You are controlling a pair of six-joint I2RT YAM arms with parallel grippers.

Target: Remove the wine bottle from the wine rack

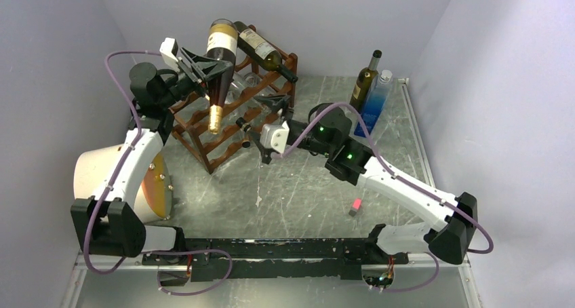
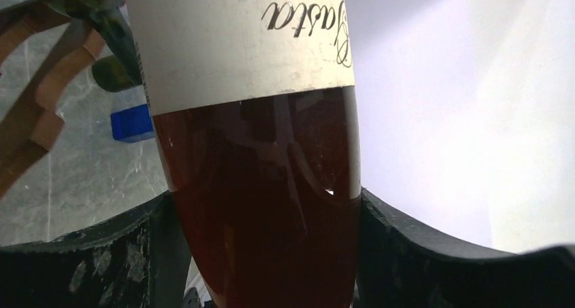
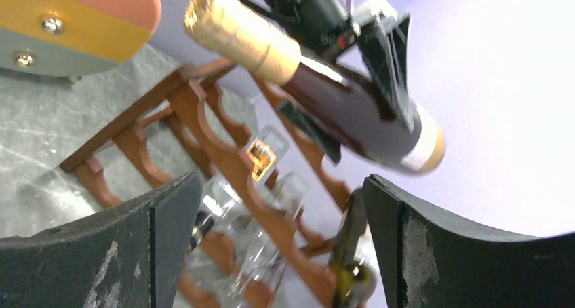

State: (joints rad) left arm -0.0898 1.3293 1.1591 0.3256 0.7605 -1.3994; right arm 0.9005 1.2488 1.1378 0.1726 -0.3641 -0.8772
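Top view: wine rack point(image 1: 234, 114) at 11 o'clock, dark bottle point(image 1: 261, 47) on its top tier, clear bottles point(image 1: 245, 85) lower. Above it the left gripper point(image 1: 217, 70) pinches the wine bottle point(image 1: 222, 42); axis 12-to-6, gold neck toward 6. Grey marbled table point(image 1: 305, 199), lavender walls point(image 1: 339, 9).
Left wrist: fingers point(image 2: 102, 260) clamp dark-red glass.
Right wrist: right gripper point(image 3: 278, 240) spread, rack beyond.

The wine bottle point(image 2: 264, 199) runs off the left wrist view's top and bottom edges, its label point(image 2: 230, 43) lettering cut short. Inside the wine rack point(image 3: 196, 111), clear bottles point(image 3: 266, 152) are blurred.
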